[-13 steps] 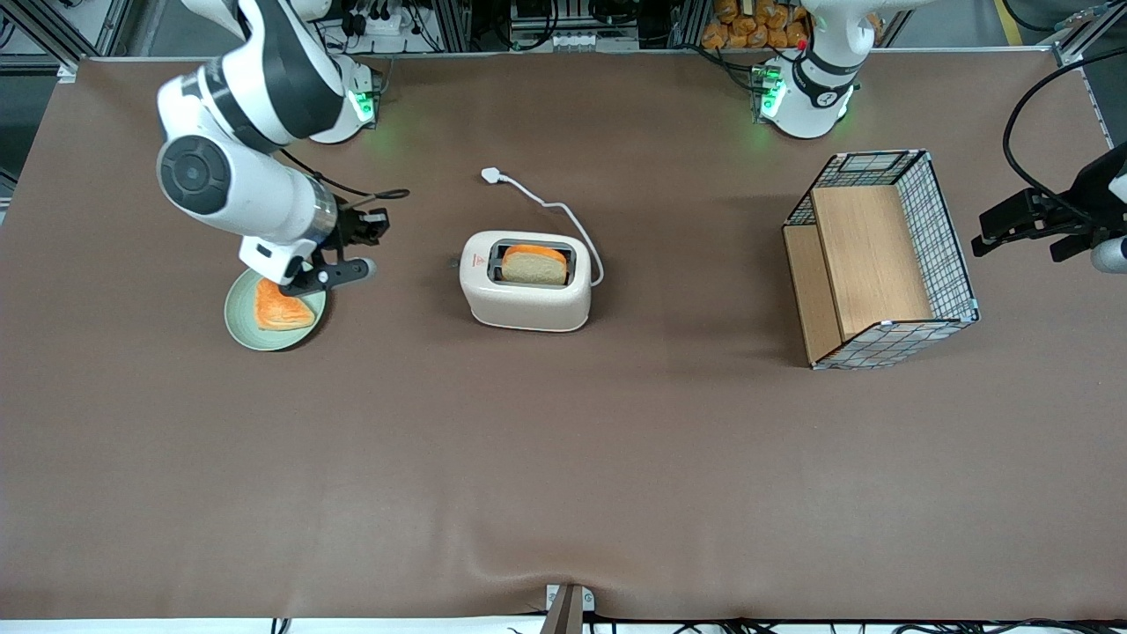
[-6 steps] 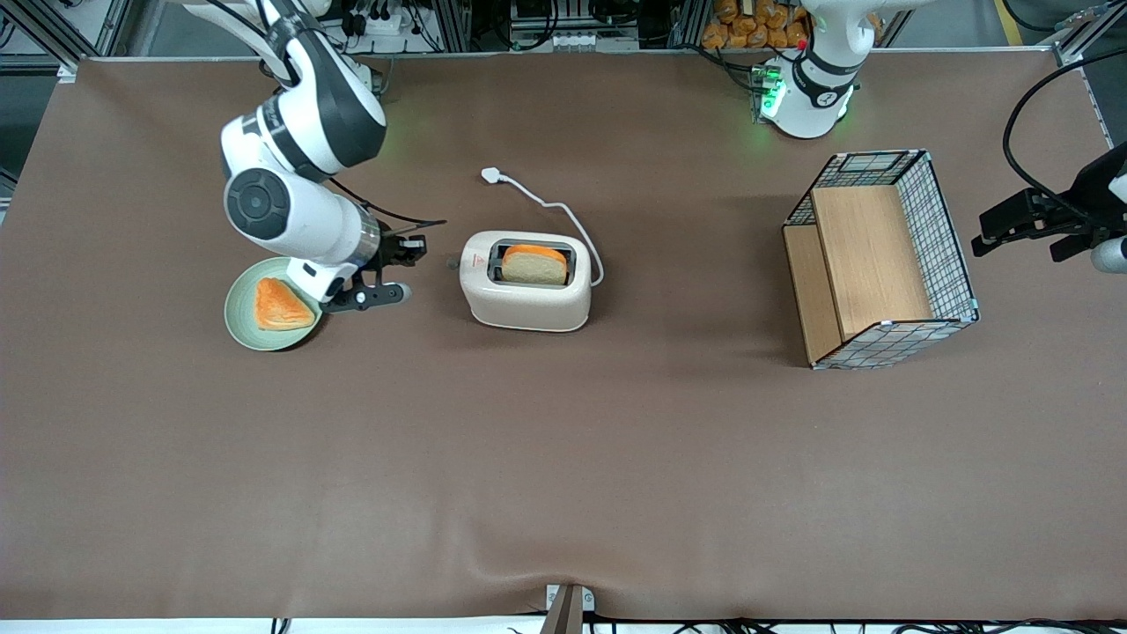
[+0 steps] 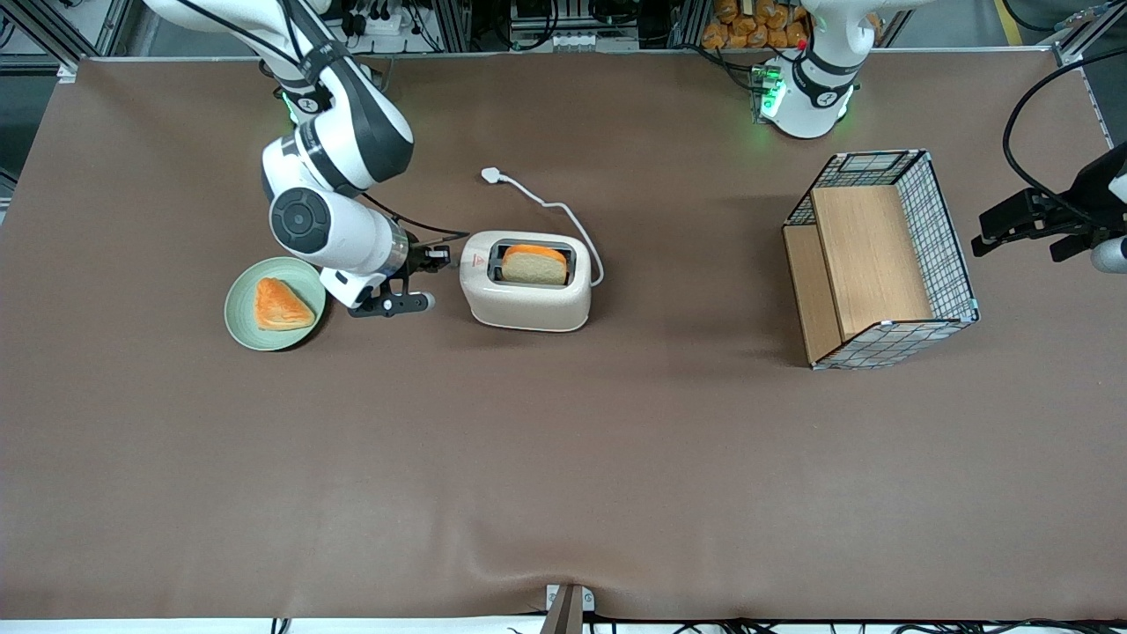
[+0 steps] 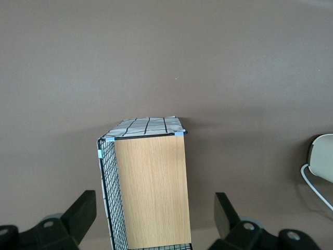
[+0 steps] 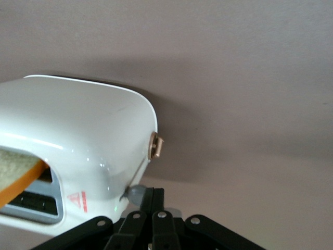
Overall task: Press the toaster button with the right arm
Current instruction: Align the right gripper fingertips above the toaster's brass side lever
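A cream toaster (image 3: 526, 281) sits mid-table with a bread slice (image 3: 534, 264) in its slot. The right arm (image 3: 330, 189) holds its gripper (image 3: 438, 259) just beside the toaster's end that faces the working arm, fingers drawn close together. The toaster button (image 5: 136, 194) is a small grey lever; it likely slides stiffly down, and the light, smooth body may skid, so press straight down on the tab. The fingers partly hide the lever, and actual contact cannot be made out

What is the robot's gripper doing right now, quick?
Gripper: shut, holding nothing, right beside the toaster at its button end.
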You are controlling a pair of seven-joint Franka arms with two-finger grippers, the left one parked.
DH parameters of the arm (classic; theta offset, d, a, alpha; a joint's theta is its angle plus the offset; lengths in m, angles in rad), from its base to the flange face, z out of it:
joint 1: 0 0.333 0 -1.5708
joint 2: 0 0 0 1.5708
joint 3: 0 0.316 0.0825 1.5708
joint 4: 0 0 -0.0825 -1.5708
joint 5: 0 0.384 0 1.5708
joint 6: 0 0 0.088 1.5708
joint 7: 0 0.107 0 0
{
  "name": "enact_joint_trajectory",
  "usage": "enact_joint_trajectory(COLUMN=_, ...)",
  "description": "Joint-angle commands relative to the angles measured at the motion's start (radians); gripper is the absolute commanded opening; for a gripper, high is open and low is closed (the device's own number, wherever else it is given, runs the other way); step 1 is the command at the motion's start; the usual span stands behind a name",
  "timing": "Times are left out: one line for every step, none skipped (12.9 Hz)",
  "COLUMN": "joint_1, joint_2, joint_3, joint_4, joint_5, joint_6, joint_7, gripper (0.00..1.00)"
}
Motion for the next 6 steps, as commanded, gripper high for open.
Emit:
enact_joint_trajectory(joint_1=-0.005, joint_2=-0.012, joint_3=0.016, joint_4=-0.06, joint_5=0.071, joint_6=0.072, joint_7=0.012, gripper=0.0)
enact_joint_trajectory(joint_1=-0.011, joint_2=-0.012, joint_3=0.016, joint_4=-0.06, joint_5=0.102, joint_6=0.069, joint_7=0.01, gripper=0.0)
enact_joint_trajectory(joint_1=-0.014, joint_2=-0.012, joint_3=0.016, joint_4=-0.061, joint_5=0.13, joint_6=0.067, joint_7=0.004, gripper=0.0)
enact_joint_trajectory(joint_1=-0.017, joint_2=-0.012, joint_3=0.016, joint_4=-0.064, joint_5=0.156, joint_6=0.066, joint_7=-0.002, gripper=0.0)
enact_joint_trajectory(joint_1=-0.023, joint_2=-0.016, joint_3=0.016, joint_4=-0.072, joint_5=0.168, joint_6=0.063, joint_7=-0.005, gripper=0.0)
enact_joint_trajectory(joint_1=-0.028, joint_2=-0.019, joint_3=0.016, joint_4=-0.074, joint_5=0.171, joint_6=0.059, joint_7=-0.011, gripper=0.0)
